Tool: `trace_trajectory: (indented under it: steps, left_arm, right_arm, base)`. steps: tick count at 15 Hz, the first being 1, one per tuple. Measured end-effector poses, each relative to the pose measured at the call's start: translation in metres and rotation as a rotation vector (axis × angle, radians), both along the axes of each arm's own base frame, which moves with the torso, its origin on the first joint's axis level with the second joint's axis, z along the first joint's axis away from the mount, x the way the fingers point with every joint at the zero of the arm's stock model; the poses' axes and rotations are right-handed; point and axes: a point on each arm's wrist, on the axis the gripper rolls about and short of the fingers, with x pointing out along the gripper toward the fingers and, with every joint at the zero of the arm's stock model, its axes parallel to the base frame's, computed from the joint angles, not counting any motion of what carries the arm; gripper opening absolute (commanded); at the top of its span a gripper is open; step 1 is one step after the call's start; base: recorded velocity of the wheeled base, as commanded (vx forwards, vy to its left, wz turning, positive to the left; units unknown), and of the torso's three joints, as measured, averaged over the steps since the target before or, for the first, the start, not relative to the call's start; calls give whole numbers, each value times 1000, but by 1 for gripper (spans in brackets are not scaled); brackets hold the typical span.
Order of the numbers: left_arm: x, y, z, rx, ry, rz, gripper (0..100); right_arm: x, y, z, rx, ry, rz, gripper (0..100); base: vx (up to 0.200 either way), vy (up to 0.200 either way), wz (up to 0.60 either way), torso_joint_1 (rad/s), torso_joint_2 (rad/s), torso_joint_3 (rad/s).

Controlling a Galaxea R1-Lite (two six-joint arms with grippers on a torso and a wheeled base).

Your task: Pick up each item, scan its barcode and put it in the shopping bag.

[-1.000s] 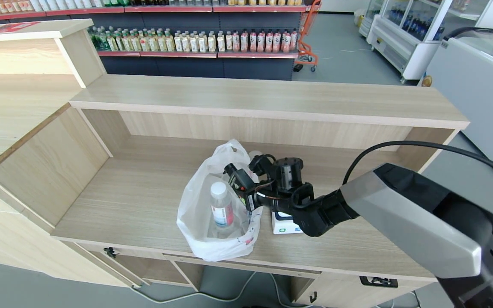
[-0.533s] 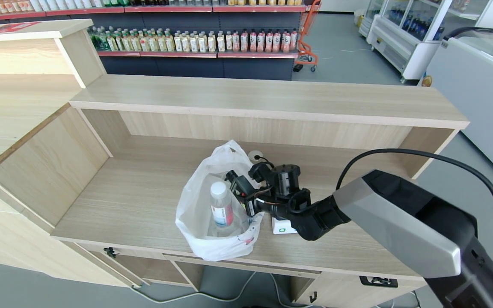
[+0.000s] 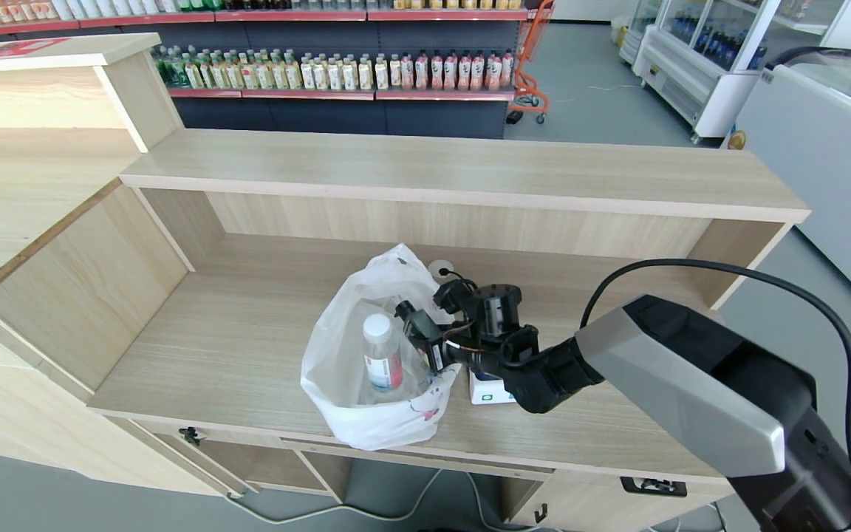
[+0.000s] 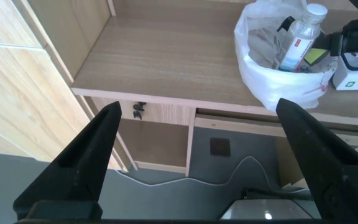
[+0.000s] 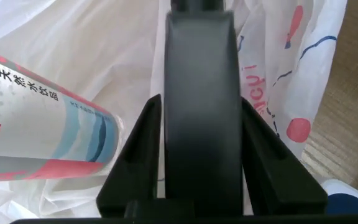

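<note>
A white plastic shopping bag (image 3: 344,391) stands open on the wooden counter (image 3: 233,347). Upright inside it is a clear water bottle (image 3: 383,358) with a white cap and a red and blue label. My right gripper (image 3: 405,310) is at the bag's right rim, just inside the mouth and beside the bottle. In the right wrist view the right gripper (image 5: 197,25) is partly open, with nothing seen in it, between the bottle (image 5: 42,143) and the bag wall (image 5: 272,74). My left gripper (image 4: 199,107) hangs open, raised in front of the counter, left of the bag (image 4: 272,81).
A small white scanner box (image 3: 486,389) sits right of the bag, under my right wrist. A little white round thing (image 3: 440,267) lies behind the bag. A raised ledge (image 3: 462,174) runs along the counter's back, a side wall (image 3: 78,288) on the left. A yellow-green item (image 4: 316,56) lies in the bag.
My right arm has shifted slightly left and lowered, bringing its gripper deeper into the bag's mouth. The bag's rim has moved a little with it. The bottle stands as before.
</note>
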Motion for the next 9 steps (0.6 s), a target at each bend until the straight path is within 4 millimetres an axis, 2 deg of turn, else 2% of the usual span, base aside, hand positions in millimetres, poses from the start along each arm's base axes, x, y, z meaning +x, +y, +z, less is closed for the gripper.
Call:
trace_trajectory:
  steps: [3,5,7,9]
  left_arm:
    - [0,0,0,0,0,0,100]
    - [0,0,0,0,0,0,100]
    - [0,0,0,0,0,0,100]
    - [0,0,0,0,0,0,100]
  right_arm:
    - [0,-2,-1,0,7,-2,100]
    - [-1,-3,6,9,2,-4,100]
    - [-1,-12,22,21,-13,-20,100]
    - [-6,-28,48,40,-31,-45,100]
  base:
    - [0,0,0,0,0,0]
    - [0,0,0,0,0,0]
    - [0,0,0,0,0,0]
    - [0,0,0,0,0,0]
